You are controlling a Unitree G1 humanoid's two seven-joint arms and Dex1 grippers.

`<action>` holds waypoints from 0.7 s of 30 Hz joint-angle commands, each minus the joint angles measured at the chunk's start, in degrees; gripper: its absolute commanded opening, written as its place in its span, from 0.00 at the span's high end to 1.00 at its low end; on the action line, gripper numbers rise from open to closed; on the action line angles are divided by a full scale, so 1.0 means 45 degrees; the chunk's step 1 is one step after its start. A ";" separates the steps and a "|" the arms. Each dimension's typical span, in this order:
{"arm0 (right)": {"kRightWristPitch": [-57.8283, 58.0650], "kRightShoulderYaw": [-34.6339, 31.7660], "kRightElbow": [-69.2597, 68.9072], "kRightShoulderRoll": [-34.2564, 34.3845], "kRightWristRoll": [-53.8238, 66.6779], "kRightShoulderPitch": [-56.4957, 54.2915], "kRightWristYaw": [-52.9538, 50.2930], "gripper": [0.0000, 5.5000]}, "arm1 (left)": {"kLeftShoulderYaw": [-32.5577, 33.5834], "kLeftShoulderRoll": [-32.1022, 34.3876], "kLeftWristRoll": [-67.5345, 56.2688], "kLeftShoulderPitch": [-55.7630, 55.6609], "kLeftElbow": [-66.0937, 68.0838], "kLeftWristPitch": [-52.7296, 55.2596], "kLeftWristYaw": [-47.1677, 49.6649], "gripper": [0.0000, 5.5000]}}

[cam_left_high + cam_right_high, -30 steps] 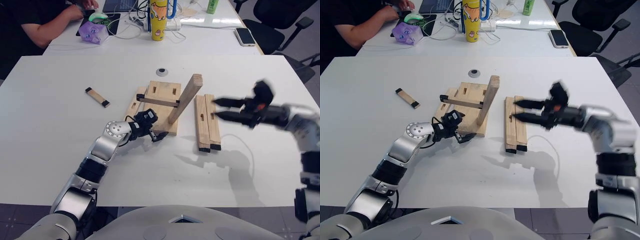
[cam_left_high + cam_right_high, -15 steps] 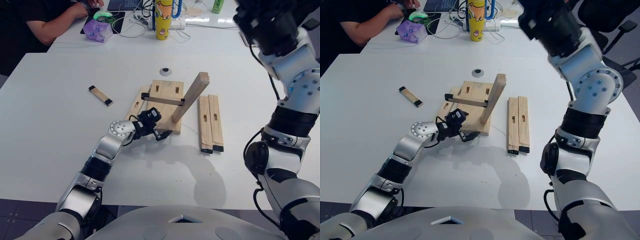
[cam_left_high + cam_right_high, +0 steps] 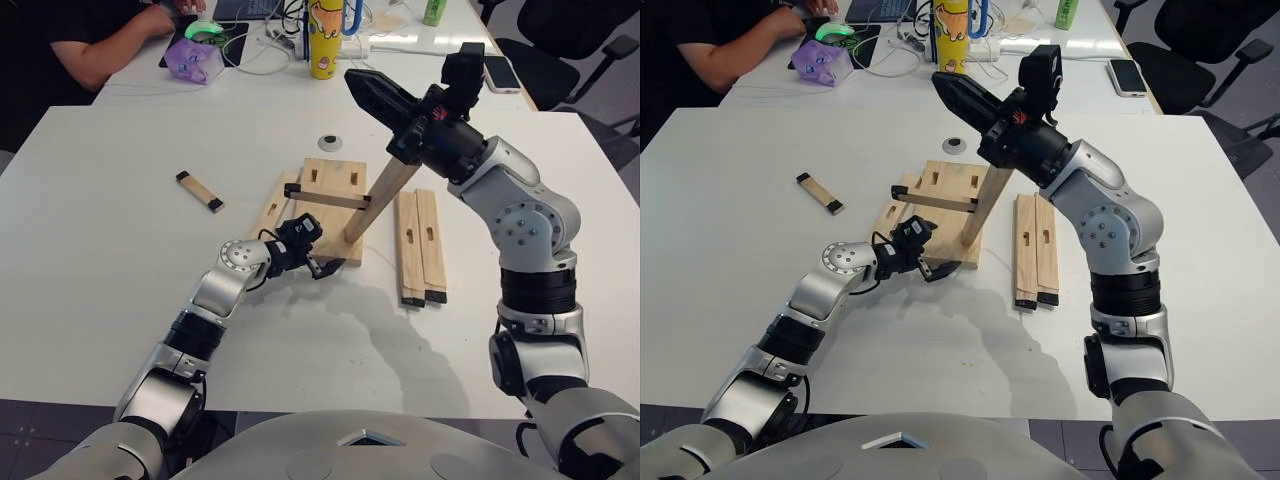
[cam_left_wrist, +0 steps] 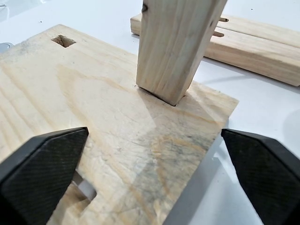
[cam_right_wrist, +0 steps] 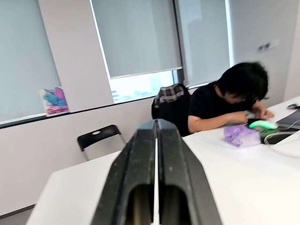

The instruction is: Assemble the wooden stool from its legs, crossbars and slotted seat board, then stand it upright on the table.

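A short dark-tipped crossbar lies alone on the white table, well apart from the other parts. Nearer the middle, the left gripper sits low at the near edge of the slotted seat board, its fingers spread wide, with the board's near corner between them and neither finger closed on the wood. One leg lies flat against the board's left side. The board itself lies flat on the table. A thin crossbar runs above it from the left edge to a tilted leg, whose foot stands in the board near its near right corner and whose top leans to the right and away. The right gripper is raised above that leg's upper end, its fingers pressed together on nothing and pointing up and to the left; whether the wrist touches the leg I cannot tell. Just right of the board, two more legs lie side by side, touching
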 commanded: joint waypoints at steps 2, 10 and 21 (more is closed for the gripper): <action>0.0986 -0.2056 0.1316 0.0933 0.2187 -0.1026 -0.0548 0.99 | -0.0408 -0.0072 0.0232 0.1190 0.1493 0.1454 0.0210 0.05; -0.1073 -0.3562 0.2882 -0.0098 -0.1587 0.0237 -0.4098 0.99 | 0.0019 -0.0262 -0.0008 0.1534 0.1082 0.1581 0.0729 0.05; 0.1761 -0.1020 -0.2831 -0.0091 -0.4798 0.6745 -0.6092 0.96 | 0.1092 0.0582 -0.0057 0.2033 -0.0750 0.1307 0.1680 0.05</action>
